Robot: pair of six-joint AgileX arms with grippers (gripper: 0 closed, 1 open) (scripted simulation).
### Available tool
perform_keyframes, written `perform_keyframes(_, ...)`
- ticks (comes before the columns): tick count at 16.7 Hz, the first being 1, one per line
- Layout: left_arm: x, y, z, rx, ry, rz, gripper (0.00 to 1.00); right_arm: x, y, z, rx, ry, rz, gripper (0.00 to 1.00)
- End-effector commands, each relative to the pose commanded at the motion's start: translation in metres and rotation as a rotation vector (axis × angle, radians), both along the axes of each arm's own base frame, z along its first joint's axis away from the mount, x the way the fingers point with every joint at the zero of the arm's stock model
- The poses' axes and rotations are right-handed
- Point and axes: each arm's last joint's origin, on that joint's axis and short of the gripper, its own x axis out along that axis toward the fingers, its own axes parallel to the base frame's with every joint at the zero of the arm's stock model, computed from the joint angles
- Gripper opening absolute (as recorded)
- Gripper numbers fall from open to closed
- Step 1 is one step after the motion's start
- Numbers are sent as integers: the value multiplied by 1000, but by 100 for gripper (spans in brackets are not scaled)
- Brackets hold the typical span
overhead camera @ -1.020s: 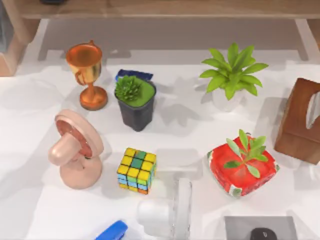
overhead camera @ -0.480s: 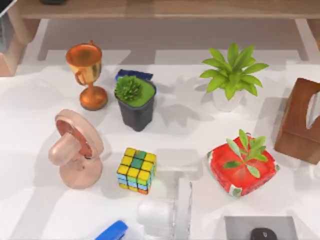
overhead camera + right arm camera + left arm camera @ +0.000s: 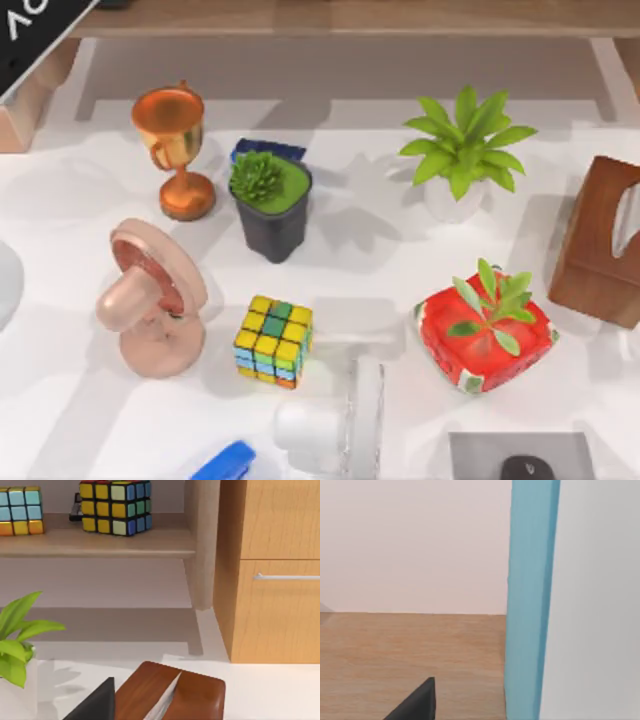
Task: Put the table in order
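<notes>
The white table (image 3: 400,250) carries several objects. At the back stand a copper trophy (image 3: 175,150), a succulent in a black pot (image 3: 270,205) and a leafy plant in a white pot (image 3: 462,155). In front of them are a pink desk fan (image 3: 150,300), a colourful cube (image 3: 274,341) and a red planter (image 3: 485,332). A black part of my left arm (image 3: 35,30) crosses the top view's back left corner. A dark part of my left gripper (image 3: 415,705) hangs over a wooden board. A dark part of my right gripper (image 3: 95,705) hangs beside the brown tissue box (image 3: 170,692).
The brown tissue box (image 3: 600,240) sits at the right edge. A white cup-like item (image 3: 325,430), a blue stapler (image 3: 225,463) and a grey pad with a black mouse (image 3: 520,460) lie along the front. A wooden shelf (image 3: 95,542) holds two cubes, beside a cabinet (image 3: 275,570).
The black part of my left arm has come further into the back left corner, and a pale round shape has appeared at the table's left edge. The objects have not moved.
</notes>
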Motion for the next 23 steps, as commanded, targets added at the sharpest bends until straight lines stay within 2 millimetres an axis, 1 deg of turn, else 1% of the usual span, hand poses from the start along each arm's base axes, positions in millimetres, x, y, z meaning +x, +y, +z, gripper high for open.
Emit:
perform_keyframes(4, 3, 1, 0, 1, 2, 1, 100, 0, 0, 0, 0, 0, 0, 100)
perform_keyframes(11, 19, 0, 1, -1, -1, 0, 100, 0, 0, 0, 0, 0, 0, 100)
perform_keyframes(16, 20, 0, 0, 0, 0, 0, 100, 0, 0, 0, 0, 0, 0, 100)
perform_keyframes(23, 20, 0, 0, 0, 0, 0, 47, 0, 0, 0, 0, 0, 0, 100)
